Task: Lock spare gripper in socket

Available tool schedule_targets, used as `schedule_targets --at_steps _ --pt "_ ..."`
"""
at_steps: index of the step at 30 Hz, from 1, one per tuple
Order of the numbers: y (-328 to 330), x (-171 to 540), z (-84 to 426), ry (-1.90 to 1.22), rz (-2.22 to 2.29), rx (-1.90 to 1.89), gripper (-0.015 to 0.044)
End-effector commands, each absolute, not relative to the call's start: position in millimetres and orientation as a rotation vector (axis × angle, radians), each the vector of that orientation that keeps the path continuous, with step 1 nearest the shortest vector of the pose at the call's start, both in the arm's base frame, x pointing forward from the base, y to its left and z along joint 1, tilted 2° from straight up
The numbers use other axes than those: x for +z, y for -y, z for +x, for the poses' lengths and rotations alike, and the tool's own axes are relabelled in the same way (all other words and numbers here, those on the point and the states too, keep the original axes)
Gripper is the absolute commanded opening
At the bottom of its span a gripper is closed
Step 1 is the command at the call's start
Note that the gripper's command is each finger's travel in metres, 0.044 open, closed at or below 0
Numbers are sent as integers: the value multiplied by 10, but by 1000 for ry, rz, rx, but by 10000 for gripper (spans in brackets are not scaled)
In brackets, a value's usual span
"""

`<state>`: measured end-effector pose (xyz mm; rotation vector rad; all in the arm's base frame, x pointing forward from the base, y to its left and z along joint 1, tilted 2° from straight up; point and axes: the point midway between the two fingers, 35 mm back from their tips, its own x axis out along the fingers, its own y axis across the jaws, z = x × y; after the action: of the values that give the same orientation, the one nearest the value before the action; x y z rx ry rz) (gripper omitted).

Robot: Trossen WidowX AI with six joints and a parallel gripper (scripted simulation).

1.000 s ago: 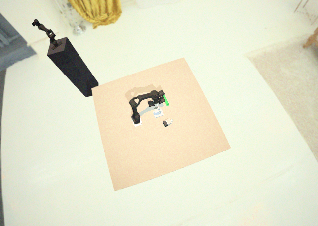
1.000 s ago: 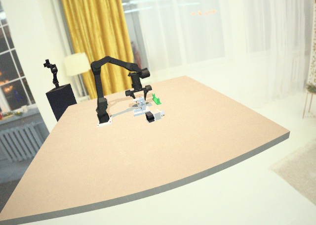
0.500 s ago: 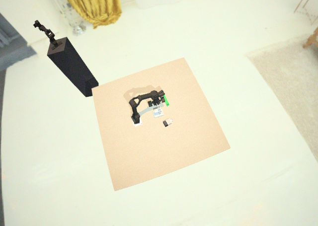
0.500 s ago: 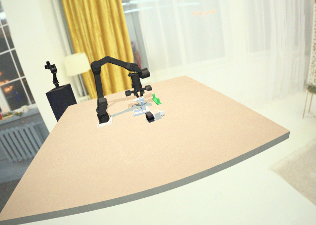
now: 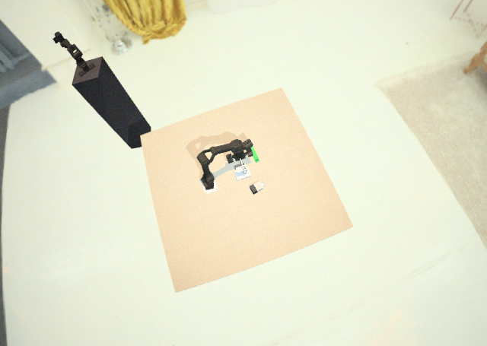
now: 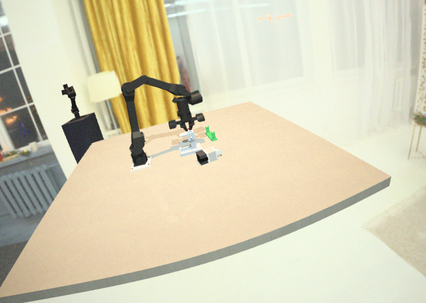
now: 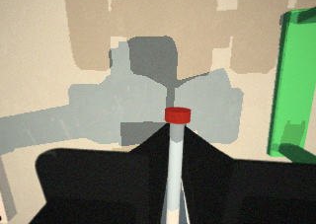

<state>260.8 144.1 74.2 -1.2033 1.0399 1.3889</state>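
Note:
The lock pin (image 7: 174, 175) is a thin pale rod with a red cap. My gripper (image 7: 174, 128) (image 6: 188, 129) is shut on the pin just below the cap, with the fingers pointing down over the white mount (image 6: 190, 151) (image 5: 243, 173). The pin's lower end runs out of the wrist view, and how deep it sits in the socket cannot be told. The spare gripper (image 6: 210, 155) (image 5: 258, 187), a white block with a dark end and a small spigot, lies on the table beside the mount, apart from it.
A green holder (image 5: 255, 154) (image 6: 211, 135) (image 7: 296, 81) with two upright ends stands on the table (image 5: 256, 232) (image 6: 213, 203) beyond the mount, right of my fingers in the wrist view. A second small arm stands on a dark pedestal (image 5: 113, 103) (image 6: 82, 132) off the table's far left corner.

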Motion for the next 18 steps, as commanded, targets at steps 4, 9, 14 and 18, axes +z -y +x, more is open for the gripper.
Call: schedule_targets --at_steps 4,9,14,18 --pt "-1498 767 2600 -1010 -1176 1411 0" --pt "-1533 783 2600 -1008 -1173 1415 0" --pt "-1572 803 2595 -1006 -1172 1416 0" --pt "-1604 811 2592 -1006 -1173 1416 0"
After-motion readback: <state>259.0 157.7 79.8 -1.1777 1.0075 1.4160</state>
